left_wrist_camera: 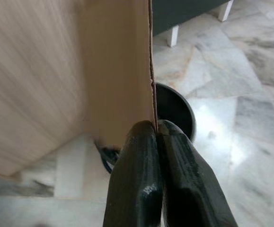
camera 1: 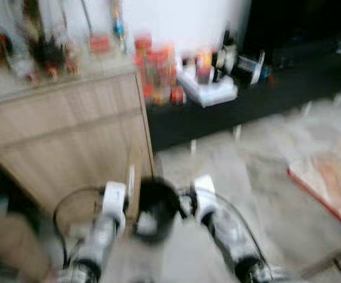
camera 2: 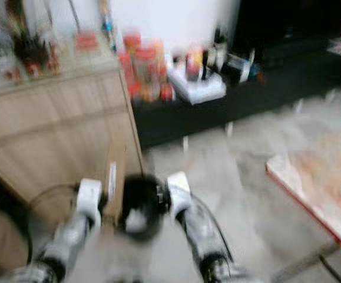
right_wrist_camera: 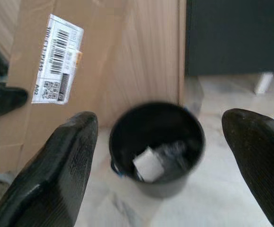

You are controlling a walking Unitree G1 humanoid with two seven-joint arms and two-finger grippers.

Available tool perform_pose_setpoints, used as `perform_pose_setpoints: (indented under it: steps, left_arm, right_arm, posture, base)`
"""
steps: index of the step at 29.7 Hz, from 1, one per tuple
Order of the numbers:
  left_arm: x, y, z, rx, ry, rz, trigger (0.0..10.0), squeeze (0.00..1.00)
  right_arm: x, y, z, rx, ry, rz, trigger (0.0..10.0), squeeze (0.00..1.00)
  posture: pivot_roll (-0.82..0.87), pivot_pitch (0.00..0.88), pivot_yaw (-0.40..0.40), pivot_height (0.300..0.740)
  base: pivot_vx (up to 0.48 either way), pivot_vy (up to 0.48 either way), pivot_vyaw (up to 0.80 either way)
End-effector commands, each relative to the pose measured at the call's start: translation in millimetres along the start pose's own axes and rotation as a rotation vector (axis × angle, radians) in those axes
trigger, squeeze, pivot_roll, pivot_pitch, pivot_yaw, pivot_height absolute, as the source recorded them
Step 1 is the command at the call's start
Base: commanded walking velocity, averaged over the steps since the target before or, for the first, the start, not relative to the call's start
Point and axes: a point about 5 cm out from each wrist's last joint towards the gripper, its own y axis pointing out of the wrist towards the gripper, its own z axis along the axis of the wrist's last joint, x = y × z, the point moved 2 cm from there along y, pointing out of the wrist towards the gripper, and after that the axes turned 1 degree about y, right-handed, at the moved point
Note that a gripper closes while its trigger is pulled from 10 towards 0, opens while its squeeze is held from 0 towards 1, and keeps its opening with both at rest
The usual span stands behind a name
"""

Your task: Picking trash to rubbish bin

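A wooden cabinet (camera 1: 64, 141) stood at the robot's left front, its top crowded with blurred small objects. Beyond it a long, low black unit (camera 1: 247, 100) on white legs ran along the wall, carrying red-lidded jars (camera 1: 155, 71) and a white tray of small bottles (camera 1: 208, 88). The floor was pale marble tile (camera 1: 235, 171), with a red-edged table standing off to the right. Both head views were smeared by motion.

A flat piece of brown cardboard (right_wrist_camera: 47, 80), bearing a white barcode label (right_wrist_camera: 58, 59), stood upright just beside the cabinet's side. The left gripper (left_wrist_camera: 156, 137) had its two black fingers (left_wrist_camera: 137, 179) pressed together on the cardboard's thin edge, pinching it.

The black rubbish bin (right_wrist_camera: 155, 146) sat on the floor between the two silver arms, close to the corner of the cabinet and just beside the cardboard. Inside it lay a white scrap (right_wrist_camera: 148, 165) and some darker crumpled trash that was too blurred to make out.

The right gripper (right_wrist_camera: 174, 161) hung above the bin with its fingers spread wide apart and nothing between them
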Motion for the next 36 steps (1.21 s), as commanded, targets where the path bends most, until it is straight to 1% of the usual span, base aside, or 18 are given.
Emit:
perform_pose_setpoints:
  steps: [1, 9, 11, 12, 26, 31, 36]
  left_arm:
    - [0.9, 1.6, 4.2, 0.016, -0.014, 0.009, 10.0, 0.0]
    - [-1.4, -1.8, -2.3, 0.008, -0.02, 0.034, 10.0, 0.0]
    - [-2.2, -2.2, -3.0, 0.007, -0.021, 0.038, 10.0, 0.0]
    - [-2.7, -2.2, -2.9, 0.006, -0.021, 0.042, 10.0, 0.0]
    - [-5.3, 0.1, 2.2, 0.015, -0.017, 0.051, 10.0, 0.0]
    - [-6.4, 0.4, 3.2, 0.017, -0.016, 0.053, 10.0, 0.0]
    - [-7.2, 0.5, 3.9, 0.019, -0.015, 0.055, 10.0, 0.0]
  right_arm:
    - [1.9, 0.5, 4.0, 0.012, -0.013, 0.0, 10.0, 0.0]
    - [0.2, 1.6, 6.2, 0.02, -0.02, 0.013, 10.0, 0.0]
    - [-1.1, 1.7, 6.0, 0.016, -0.04, 0.021, 10.0, 0.0]
    - [-2.2, 1.7, 6.1, 0.017, -0.056, 0.03, 10.0, 0.0]
    - [-5.0, 3.1, 8.2, 0.023, -0.086, 0.042, 10.0, 0.0]
    - [-5.1, 3.8, 9.6, 0.029, -0.068, 0.038, 10.0, 0.0]
    - [-6.2, 4.4, 11.6, 0.037, -0.088, 0.047, 10.0, 0.0]
  posture:
    - [0.03, 0.09, 0.003, 0.74]
    - [0.03, 0.096, -0.008, 0.74]
    - [0.03, 0.094, -0.008, 0.74]
    - [0.03, 0.092, -0.008, 0.74]
    - [0.03, 0.078, 0.001, 0.74]
    - [0.03, 0.075, 0.002, 0.74]
    - [0.04, 0.071, 0.003, 0.74]
  base:
    - [0.0, 0.0, 0.0]
    - [0.0, 0.0, 0.0]
    - [0.0, 0.0, 0.0]
    - [0.0, 0.0, 0.0]
    - [0.0, 0.0, 0.0]
    - [0.244, 0.0, 0.0]
    - [0.247, 0.0, 0.0]
